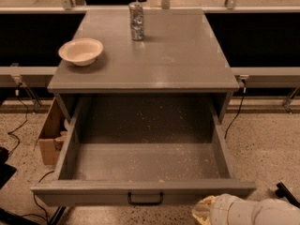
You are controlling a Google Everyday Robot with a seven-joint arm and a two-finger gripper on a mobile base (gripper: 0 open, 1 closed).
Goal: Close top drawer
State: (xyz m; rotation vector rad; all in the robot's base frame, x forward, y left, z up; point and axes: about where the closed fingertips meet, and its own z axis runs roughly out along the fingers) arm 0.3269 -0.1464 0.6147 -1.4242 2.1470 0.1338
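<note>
The top drawer [145, 168] stands wide open. Your hand [205, 211] sits low, just under the right of its front. You cannot tell if it is spread.

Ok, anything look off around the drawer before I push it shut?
Only crumbs scattered over the floor of the top drawer, which sits square and looks undamaged. The bowl and can stand upright on the tabletop. The end effector is at the bottom right, just under the drawer front.

Bowl [80, 51] L, can [136, 21] rear on table [183, 55]; top drawer [145, 165] below, jaws front-R.
</note>
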